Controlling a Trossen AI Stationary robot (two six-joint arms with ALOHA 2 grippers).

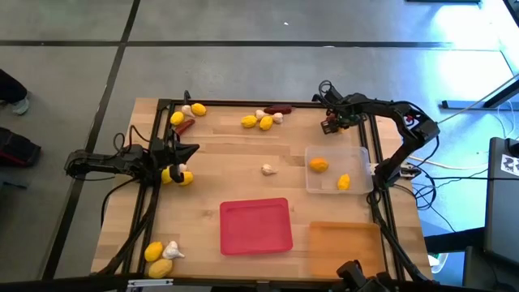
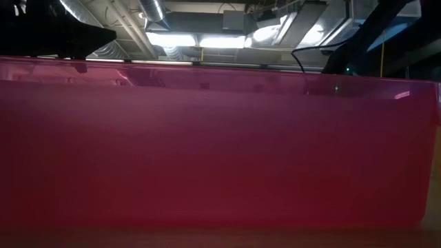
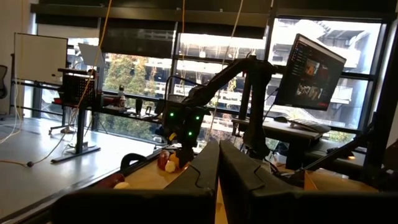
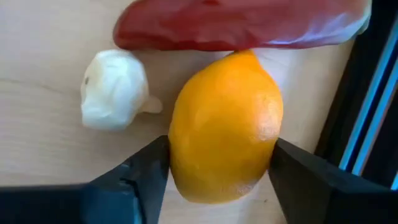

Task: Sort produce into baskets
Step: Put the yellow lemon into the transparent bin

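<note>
My right gripper (image 1: 328,123) stands at the table's far right, pointing steeply down. A yellow-orange lemon (image 4: 224,130) lies between its fingers, which have closed onto it. Beside the lemon on the wood are a whitish garlic bulb (image 4: 115,90) and a dark red chili (image 4: 236,25); the lemon's pointed tip meets the chili. My left gripper (image 1: 190,150) waits shut at the left, above the table. The clear basket (image 1: 362,154) holds two lemons. The red basket (image 1: 255,225) and the orange basket (image 1: 345,247) stand near the front edge. My right gripper has the lemon between its two fingers, one on each long side (image 4: 177,155), at the lemon's broad lower half. The fingers (image 4: 146,171) come from above, slanting down, and lie across the lemon. The lemon lies on the wood.
A black frame rail (image 4: 367,93) runs close beside the lemon. More lemons, garlic and chili lie at the far edge (image 1: 259,120), far left (image 1: 186,113), left (image 1: 177,174) and near left corner (image 1: 160,258). One garlic bulb (image 1: 268,169) lies mid-table. The red basket's wall (image 2: 220,151) fills the low view.
</note>
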